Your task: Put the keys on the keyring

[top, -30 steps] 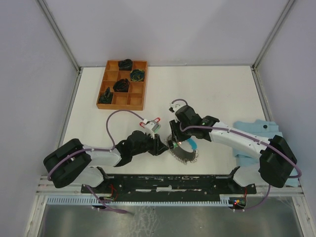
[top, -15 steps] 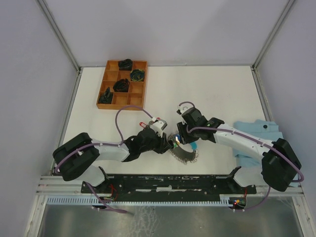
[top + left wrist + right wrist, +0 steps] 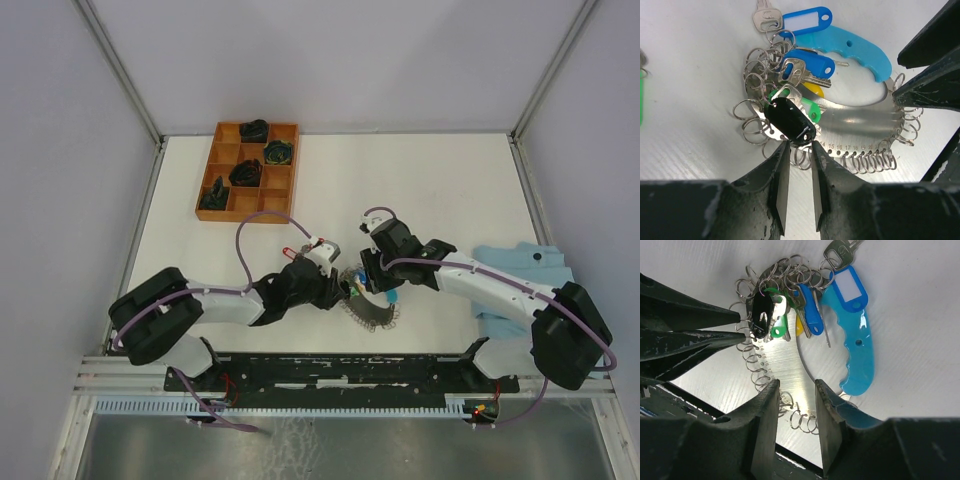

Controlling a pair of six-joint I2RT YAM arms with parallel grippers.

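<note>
The keyring [image 3: 860,122] lies flat: a broad silver metal arc with numbered holes and small split rings strung along its outer edge, closed from about 11 to 2 o'clock by a light-blue moulded plastic grip [image 3: 855,50]. In the left wrist view the keys [image 3: 792,70] bunch at its 9 to 11 o'clock side, small silver ones overlapping, with a black tag [image 3: 789,121] across the band, a green tag [image 3: 811,111], a blue tag [image 3: 812,61] and a yellow tag [image 3: 813,90]. One more silver key [image 3: 765,19], on a blue white-windowed tag [image 3: 807,21], lies outermost at 11 o'clock.
</note>
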